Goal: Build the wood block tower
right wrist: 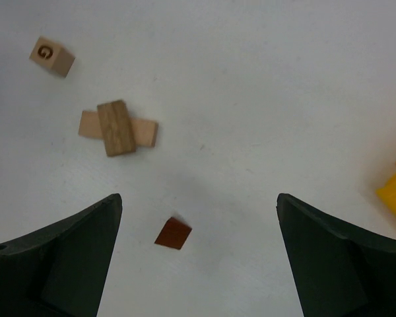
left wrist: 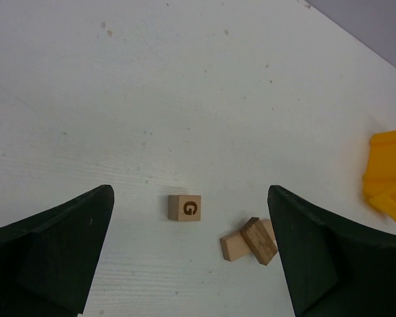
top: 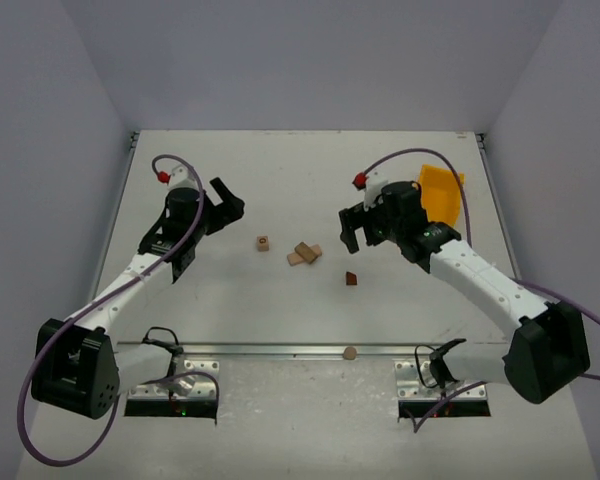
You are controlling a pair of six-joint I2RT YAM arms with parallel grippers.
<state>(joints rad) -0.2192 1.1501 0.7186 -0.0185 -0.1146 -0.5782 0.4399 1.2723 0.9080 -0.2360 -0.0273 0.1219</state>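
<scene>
Two crossed planks [right wrist: 117, 127], one lettered cube [right wrist: 51, 55], one wedge [right wrist: 173, 234] lie apart.

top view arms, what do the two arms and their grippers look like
The left arm and right arm have white links with black joints and black bases. A purple cable loops along each, ending at a red plug near the wrist. The left gripper and right gripper are black, with broad wedge-shaped fingers.

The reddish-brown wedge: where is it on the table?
In the top view the wedge lies alone, right of centre, below and right of the crossed planks and close to the right gripper.
</scene>
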